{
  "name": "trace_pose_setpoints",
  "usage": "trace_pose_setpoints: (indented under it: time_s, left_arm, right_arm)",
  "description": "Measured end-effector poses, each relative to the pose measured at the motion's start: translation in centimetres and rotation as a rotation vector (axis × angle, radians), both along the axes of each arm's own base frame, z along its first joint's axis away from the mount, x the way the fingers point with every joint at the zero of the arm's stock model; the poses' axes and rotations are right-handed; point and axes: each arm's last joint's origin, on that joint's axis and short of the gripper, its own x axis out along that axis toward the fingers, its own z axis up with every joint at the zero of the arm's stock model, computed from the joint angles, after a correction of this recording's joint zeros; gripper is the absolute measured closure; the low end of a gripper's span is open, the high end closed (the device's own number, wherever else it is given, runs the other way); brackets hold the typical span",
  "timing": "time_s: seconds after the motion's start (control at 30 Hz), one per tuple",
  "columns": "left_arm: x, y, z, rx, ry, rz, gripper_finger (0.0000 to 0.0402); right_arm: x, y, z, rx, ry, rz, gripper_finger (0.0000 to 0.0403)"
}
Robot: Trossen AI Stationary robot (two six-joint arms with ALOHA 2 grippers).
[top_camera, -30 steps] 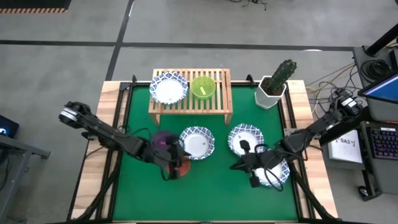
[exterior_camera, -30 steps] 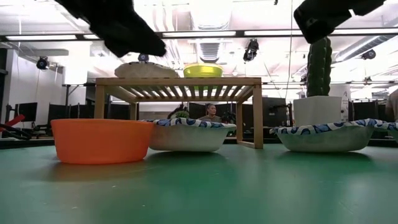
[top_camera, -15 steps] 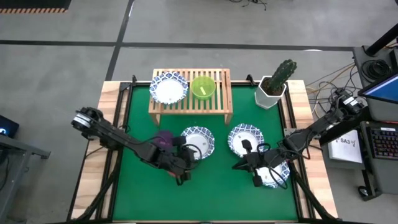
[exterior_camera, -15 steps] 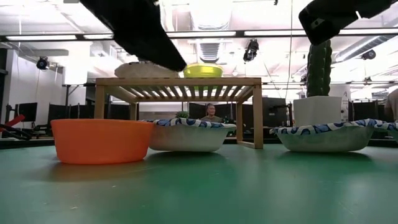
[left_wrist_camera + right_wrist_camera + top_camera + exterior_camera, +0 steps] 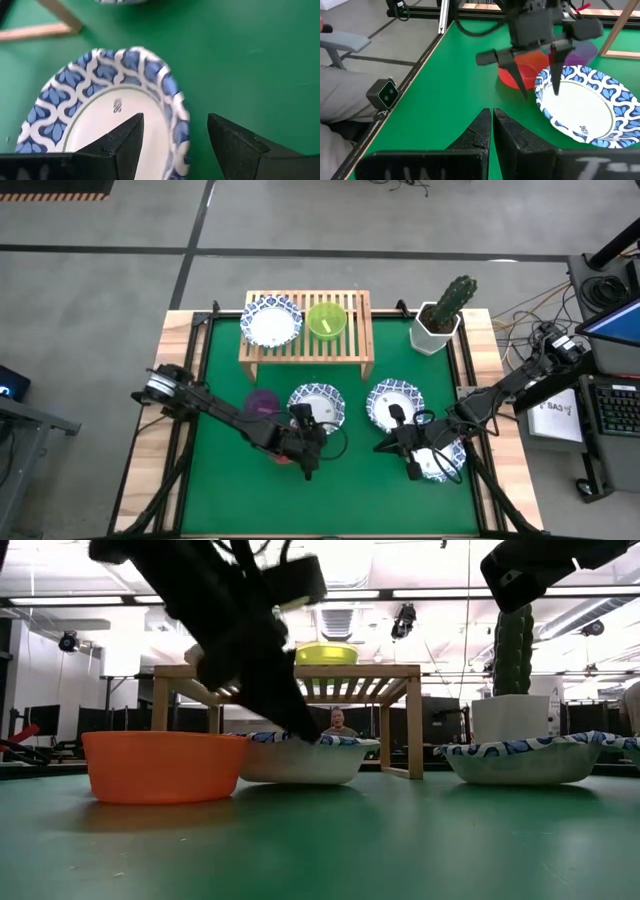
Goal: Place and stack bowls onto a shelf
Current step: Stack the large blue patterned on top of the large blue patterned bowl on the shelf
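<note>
On the shelf (image 5: 355, 330) stand a white bowl with a blue rim (image 5: 271, 322) and a green bowl (image 5: 326, 321). A purple bowl (image 5: 262, 402), a red bowl (image 5: 527, 67) and three white blue-rimmed bowls (image 5: 322, 408) (image 5: 393, 402) (image 5: 440, 460) rest on the green mat. My left gripper (image 5: 175, 120) is open and points down at the middle white bowl's near rim, one finger over the inside and one outside. I see no contact. My right gripper (image 5: 492, 125) is shut and holds nothing, above the mat between the white bowls.
A cactus in a white pot (image 5: 440, 320) stands at the far right corner. The near edge of the mat (image 5: 340, 500) is bare. The right arm (image 5: 500, 395) reaches over the near right bowl. A person sits in the room behind the shelf (image 5: 340, 722).
My left gripper has gone from above the red and purple bowls toward the table's right edge and down, and now hangs at the middle white bowl's rim. The red bowl stays on the mat.
</note>
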Motion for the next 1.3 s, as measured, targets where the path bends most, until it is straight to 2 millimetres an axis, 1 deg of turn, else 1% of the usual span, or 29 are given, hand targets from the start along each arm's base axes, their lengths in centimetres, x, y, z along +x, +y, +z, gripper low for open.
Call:
trace_pose_setpoints:
  time_s: [0.17,0.3,0.43,0.57,0.63,0.97,1.17,1.3]
  left_arm:
    - [0.2,0.1,-1.0,0.005,0.024,0.011,0.0209]
    - [0.2,0.1,-1.6,0.006,0.037,0.017,0.0242]
    - [0.3,0.2,-1.8,0.004,0.038,0.021,0.0297]
    - [0.3,0.1,-1.8,0.008,0.039,0.016,0.0371]
    - [0.5,0.0,-1.5,0.019,0.038,-0.002,0.0393]
    - [2.2,-1.6,2.9,0.105,-0.013,-0.160,0.0401]
    - [2.2,-1.8,5.6,0.150,0.012,-0.208,0.0401]
    - [1.4,-2.2,9.1,0.169,0.018,-0.248,0.0401]
  right_arm:
    - [0.0,0.0,0.0,-0.001,0.001,0.000,0.0394]
    - [0.0,0.0,0.0,-0.002,0.001,0.000,0.0394]
    - [0.0,0.0,-0.1,-0.003,0.001,0.001,0.0394]
    - [0.0,0.0,0.0,-0.004,0.001,0.001,0.0394]
    - [0.0,0.0,0.0,-0.004,0.001,0.001,0.0394]
    - [0.0,0.0,-0.1,-0.010,0.000,0.003,0.0394]
    - [0.0,0.0,-0.1,-0.009,0.000,0.003,0.0394]
    - [0.0,0.0,-0.1,-0.008,0.001,0.003,0.0394]
